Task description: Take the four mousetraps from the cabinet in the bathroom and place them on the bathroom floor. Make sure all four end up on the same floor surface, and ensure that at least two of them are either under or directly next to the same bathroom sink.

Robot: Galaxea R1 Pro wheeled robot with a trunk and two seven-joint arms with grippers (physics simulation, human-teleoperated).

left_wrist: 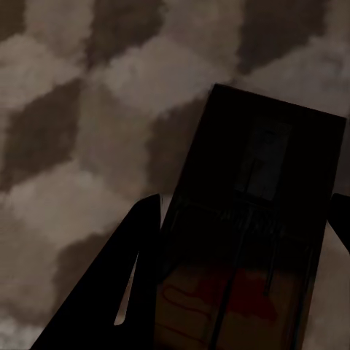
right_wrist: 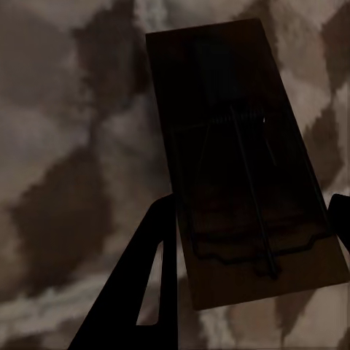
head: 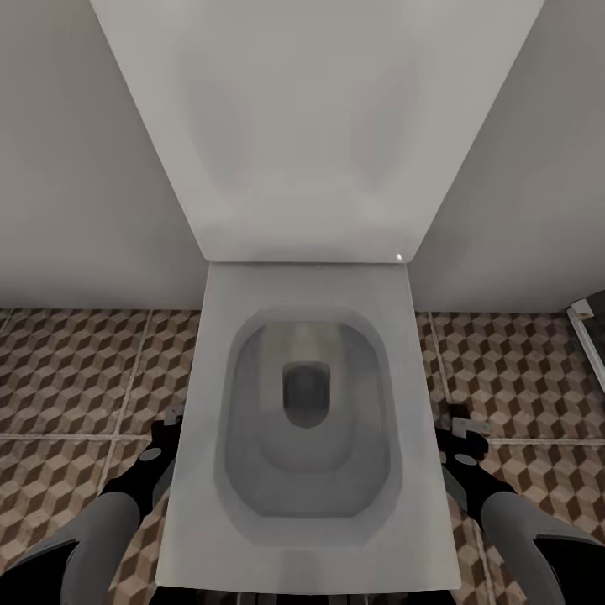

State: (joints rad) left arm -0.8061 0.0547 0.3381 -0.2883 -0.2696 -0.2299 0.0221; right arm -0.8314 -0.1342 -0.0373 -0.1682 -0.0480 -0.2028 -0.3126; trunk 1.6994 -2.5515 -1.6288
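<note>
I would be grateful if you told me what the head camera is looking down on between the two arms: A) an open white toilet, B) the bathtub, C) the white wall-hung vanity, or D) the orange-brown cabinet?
A: an open white toilet with its lid raised stands on the cube-patterned floor.

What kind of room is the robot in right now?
It is a bathroom. A white toilet with its lid up stands against a plain wall, and the floor has brown and cream cube-pattern tiles.

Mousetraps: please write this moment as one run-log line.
left gripper: holds mousetrap | right gripper: holds mousetrap | ahead: toilet | bathroom floor below
</note>
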